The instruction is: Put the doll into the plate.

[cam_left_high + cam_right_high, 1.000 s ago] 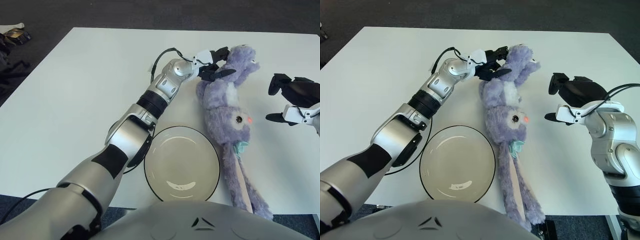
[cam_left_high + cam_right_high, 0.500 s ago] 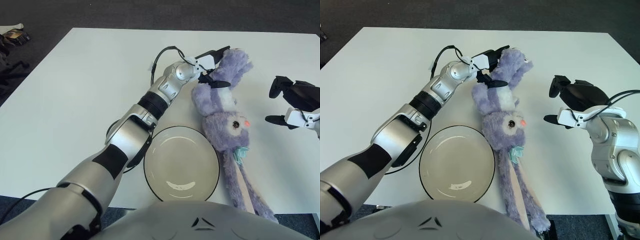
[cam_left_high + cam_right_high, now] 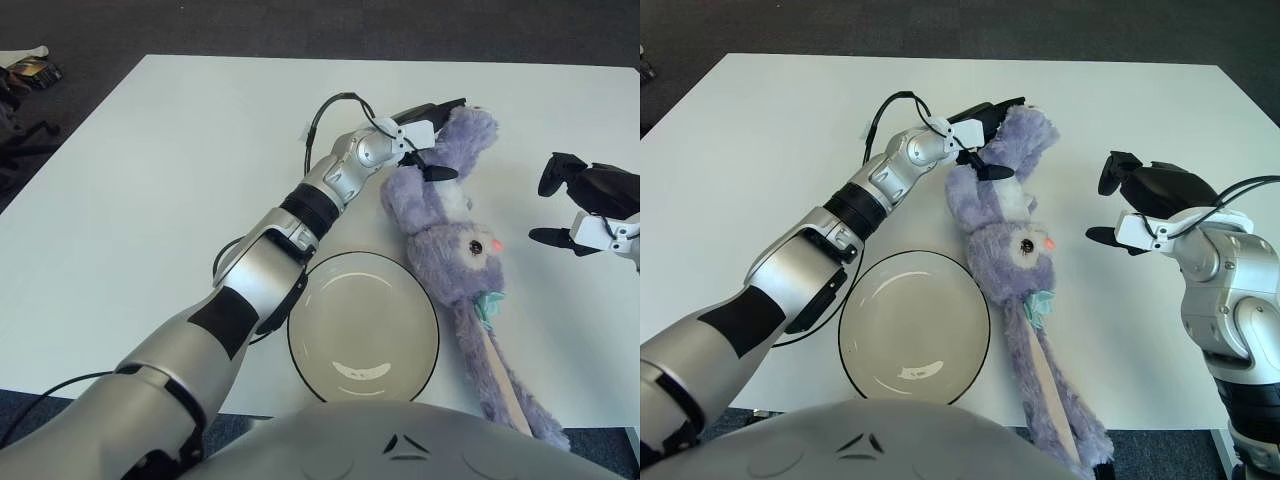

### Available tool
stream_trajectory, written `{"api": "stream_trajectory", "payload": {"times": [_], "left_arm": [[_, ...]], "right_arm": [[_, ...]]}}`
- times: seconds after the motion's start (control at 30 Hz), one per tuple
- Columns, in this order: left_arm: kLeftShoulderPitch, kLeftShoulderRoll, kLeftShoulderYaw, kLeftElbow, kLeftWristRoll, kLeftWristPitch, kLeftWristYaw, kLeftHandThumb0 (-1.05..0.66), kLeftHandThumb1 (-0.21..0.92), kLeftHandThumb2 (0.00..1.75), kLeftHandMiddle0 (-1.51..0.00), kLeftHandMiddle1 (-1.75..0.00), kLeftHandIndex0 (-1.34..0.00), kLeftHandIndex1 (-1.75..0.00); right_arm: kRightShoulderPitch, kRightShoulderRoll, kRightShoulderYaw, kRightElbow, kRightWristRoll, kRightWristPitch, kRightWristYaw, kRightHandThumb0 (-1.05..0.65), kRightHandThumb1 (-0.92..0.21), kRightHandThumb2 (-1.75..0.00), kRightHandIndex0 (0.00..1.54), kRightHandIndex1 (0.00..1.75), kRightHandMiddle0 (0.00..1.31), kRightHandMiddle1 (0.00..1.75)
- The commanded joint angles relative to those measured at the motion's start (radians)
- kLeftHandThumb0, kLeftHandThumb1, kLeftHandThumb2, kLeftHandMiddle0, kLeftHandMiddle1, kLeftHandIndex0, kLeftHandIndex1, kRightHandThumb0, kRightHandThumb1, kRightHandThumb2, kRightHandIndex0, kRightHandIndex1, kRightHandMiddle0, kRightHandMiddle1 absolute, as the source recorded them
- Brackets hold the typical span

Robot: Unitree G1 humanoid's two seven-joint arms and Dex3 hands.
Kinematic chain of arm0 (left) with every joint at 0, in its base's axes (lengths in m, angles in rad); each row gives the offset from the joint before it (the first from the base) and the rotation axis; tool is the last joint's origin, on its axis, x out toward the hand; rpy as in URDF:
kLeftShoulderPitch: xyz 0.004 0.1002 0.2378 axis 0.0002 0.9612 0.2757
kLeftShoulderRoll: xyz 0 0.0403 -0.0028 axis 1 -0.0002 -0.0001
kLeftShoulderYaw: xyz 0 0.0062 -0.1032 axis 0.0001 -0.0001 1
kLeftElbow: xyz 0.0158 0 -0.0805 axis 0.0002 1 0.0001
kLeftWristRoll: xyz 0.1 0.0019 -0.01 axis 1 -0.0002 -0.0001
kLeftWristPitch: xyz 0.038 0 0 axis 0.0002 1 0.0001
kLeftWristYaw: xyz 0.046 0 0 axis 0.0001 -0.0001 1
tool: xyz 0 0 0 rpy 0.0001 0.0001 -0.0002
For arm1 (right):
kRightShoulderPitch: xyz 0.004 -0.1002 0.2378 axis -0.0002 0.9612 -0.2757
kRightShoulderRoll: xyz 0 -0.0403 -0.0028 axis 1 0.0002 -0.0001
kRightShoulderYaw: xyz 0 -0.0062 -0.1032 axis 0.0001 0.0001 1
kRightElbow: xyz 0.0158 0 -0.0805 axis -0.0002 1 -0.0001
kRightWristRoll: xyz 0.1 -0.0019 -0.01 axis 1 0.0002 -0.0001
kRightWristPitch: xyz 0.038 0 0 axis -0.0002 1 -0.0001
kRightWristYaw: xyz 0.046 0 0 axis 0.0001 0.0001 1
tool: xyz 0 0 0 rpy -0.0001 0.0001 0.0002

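Note:
A purple plush rabbit doll (image 3: 443,215) lies facing right on the white table, its head (image 3: 466,248) beside the plate's right rim. Its long ears (image 3: 500,375) trail toward the near table edge. My left hand (image 3: 438,140) reaches across the table and is shut on the doll's far end, one finger over it and one under. The round cream plate (image 3: 345,310) with a dark rim sits in front of me and holds nothing. To the right of the doll, apart from it, my right hand (image 3: 556,201) hovers with fingers spread.
The white table (image 3: 150,180) stretches wide to the left and behind the doll. A black cable (image 3: 322,112) loops off my left wrist. Dark floor surrounds the table, with some clutter (image 3: 25,70) at the far left.
My left hand has drawn the doll's far end slightly left and nearer. The doll pivoted, so its ears swung further right at the near edge. The right hand has barely moved.

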Motion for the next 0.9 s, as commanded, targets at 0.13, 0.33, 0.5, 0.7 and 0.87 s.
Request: {"api": "stream_trajectory", "payload": {"times": [0.13, 0.33, 0.5, 0.7, 0.87], "left_arm": [[-0.016, -0.003, -0.010, 0.024, 0.025, -0.018, 0.028, -0.22, 0.10, 1.23, -1.13, -1.75, -0.21, -1.75], [-0.015, -0.003, -0.010, 0.028, 0.033, -0.018, 0.038, -0.22, 0.10, 1.25, -1.14, -1.75, -0.19, -1.75], [-0.014, -0.003, -0.005, 0.042, 0.035, -0.035, 0.055, -0.24, 0.10, 1.25, -1.14, -1.75, -0.23, -1.75], [-0.004, -0.002, 0.014, 0.079, 0.023, -0.086, 0.101, -0.27, 0.11, 1.24, -1.12, -1.75, -0.32, -1.75], [0.004, 0.008, 0.034, 0.099, 0.012, -0.119, 0.129, -0.24, 0.11, 1.23, -1.10, -1.75, -0.41, -1.75]], "right_arm": [[0.003, 0.010, 0.003, -0.008, -0.015, 0.012, 0.003, -0.76, -0.67, -0.72, 0.21, 1.30, 0.00, 1.54], [0.008, 0.010, 0.002, -0.030, -0.018, 0.024, 0.019, -0.76, -0.68, -0.72, 0.21, 1.28, 0.00, 1.50], [-0.007, 0.006, 0.017, 0.000, -0.021, 0.018, 0.014, -0.77, -0.70, -0.71, 0.22, 1.27, 0.00, 1.48], [0.014, 0.011, 0.005, -0.024, -0.008, 0.009, 0.016, -0.74, -0.68, -0.71, 0.24, 1.31, 0.00, 1.62], [0.024, 0.026, -0.004, -0.039, -0.011, 0.021, 0.011, -0.74, -0.67, -0.73, 0.23, 1.30, 0.00, 1.63]]}}
